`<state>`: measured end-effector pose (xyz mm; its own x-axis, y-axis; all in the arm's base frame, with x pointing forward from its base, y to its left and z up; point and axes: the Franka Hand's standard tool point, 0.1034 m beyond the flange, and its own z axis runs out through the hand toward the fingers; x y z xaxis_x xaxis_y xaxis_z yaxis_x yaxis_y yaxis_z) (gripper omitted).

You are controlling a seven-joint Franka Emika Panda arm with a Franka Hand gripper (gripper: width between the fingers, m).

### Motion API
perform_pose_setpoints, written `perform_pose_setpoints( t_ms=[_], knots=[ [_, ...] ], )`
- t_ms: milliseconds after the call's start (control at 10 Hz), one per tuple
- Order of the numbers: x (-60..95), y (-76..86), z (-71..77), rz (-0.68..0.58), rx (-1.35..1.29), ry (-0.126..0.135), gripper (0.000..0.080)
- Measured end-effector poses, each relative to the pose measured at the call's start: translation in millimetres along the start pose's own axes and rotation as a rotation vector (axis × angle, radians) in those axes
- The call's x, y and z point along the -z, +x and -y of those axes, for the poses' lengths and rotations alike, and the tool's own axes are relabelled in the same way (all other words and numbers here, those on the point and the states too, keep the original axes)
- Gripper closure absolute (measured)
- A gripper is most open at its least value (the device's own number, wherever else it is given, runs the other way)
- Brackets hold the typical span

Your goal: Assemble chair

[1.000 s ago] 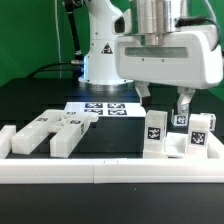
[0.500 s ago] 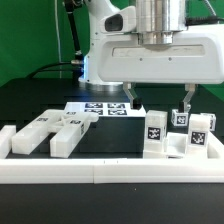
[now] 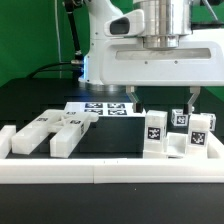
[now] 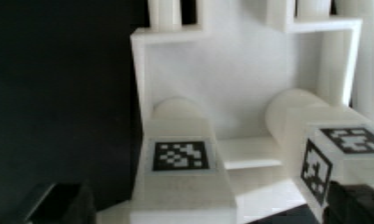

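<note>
gripper (image 3: 161,99) spread fully wide, empty, hanging just above chair parts (image 3: 176,135) at exterior view's right, close behind border rail (image 3: 110,172). further blocks (image 3: 50,133) lying at exterior view's left, marker board (image 3: 101,108) beyond. likely light, rigid, not fragile; smooth matte faces probably a little slippery. take hold across flat parallel sides of one upright post (image 4: 180,125), low and square, clear of tags (image 4: 180,157).

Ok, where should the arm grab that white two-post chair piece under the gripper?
Probably one tagged post of the chair piece, pinched across its flat side faces. Come straight down: the posts stand upright and the open gripper hangs above them.
</note>
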<state>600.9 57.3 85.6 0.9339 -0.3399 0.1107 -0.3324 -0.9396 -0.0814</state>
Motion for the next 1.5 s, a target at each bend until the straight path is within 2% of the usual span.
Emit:
perform_pose_setpoints(
  t_ms=[300,400,700,1000,1500],
  knots=[
    [-0.7,5.2,-2.8,-0.149,0.036,0.012,0.015],
    [-4.3,0.8,-6.4,-0.14,0.036,0.005,0.015],
    [1.6,5.1,-8.7,-0.145,0.016,0.013,0.015],
    [-0.7,3.7,-8.5,-0.142,0.018,0.011,0.015],
    [-19.2,-27.6,-21.8,-0.143,0.049,-0.012,0.015]
  ],
)
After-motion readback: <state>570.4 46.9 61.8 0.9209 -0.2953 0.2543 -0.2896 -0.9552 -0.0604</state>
